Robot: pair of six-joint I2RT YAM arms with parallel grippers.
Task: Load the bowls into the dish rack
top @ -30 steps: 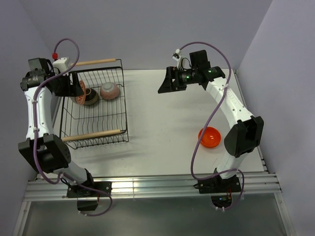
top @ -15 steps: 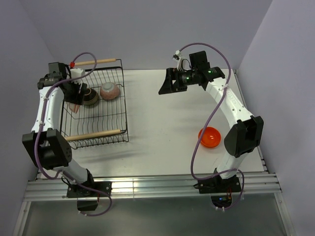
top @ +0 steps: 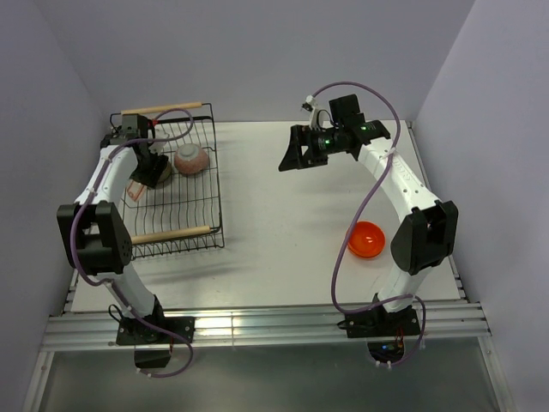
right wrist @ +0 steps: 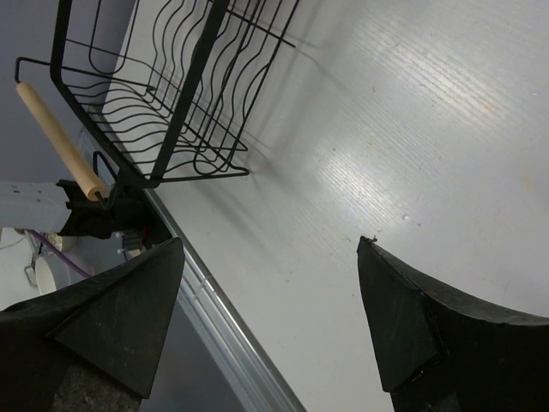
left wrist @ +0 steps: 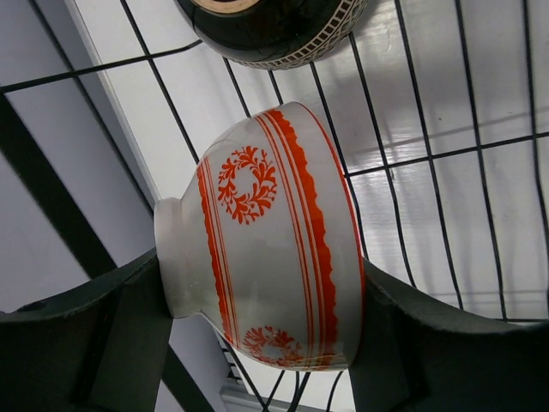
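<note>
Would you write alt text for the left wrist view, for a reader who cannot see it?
A red-and-white bowl, tipped on its side, is gripped between two dark fingers over the black wires of the dish rack. Part of a dark bowl with a patterned band shows at the top edge.

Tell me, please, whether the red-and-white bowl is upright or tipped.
Tipped on its side: the red-and-white bowl shows its profile against the dish rack floor.

white bowl: orange-red wreaths and stripes. dark bowl: black, patterned band. orange bowl: plain glossy. dish rack: black wire.
</note>
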